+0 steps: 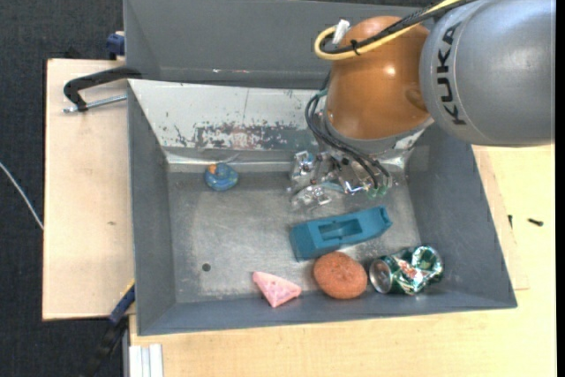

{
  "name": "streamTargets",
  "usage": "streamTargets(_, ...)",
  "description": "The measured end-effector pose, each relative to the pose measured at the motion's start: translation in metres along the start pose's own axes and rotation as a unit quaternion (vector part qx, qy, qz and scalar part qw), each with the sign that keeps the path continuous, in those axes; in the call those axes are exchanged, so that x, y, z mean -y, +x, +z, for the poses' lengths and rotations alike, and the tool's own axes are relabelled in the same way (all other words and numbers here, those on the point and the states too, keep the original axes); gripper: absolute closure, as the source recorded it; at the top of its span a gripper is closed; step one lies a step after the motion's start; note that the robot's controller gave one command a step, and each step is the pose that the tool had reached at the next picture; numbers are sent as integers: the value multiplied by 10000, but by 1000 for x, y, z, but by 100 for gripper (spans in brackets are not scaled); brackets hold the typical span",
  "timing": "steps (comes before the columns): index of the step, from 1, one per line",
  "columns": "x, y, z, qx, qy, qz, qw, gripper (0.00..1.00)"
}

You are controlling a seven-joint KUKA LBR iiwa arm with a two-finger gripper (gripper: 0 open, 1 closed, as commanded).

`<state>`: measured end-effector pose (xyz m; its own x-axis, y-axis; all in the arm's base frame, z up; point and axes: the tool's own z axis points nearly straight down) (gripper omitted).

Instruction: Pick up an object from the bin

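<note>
Pincer [320, 183] | grip state: cannot tell | position: just beside teal plastic block [340, 233]

Single camera above bin [238, 234], tilted slightly sideways, looking down; arm [494, 57] enters from right.

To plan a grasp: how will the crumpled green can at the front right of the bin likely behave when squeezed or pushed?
The crumpled green can is probably light and may dent further, since its wall is already crushed. Being misshapen, it should slide rather than roll.
</note>
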<state>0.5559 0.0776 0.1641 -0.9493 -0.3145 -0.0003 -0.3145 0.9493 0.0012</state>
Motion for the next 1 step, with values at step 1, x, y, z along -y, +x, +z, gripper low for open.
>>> streamTargets(1, -8, 11, 24, 1, 0, 10, 10000, 0)
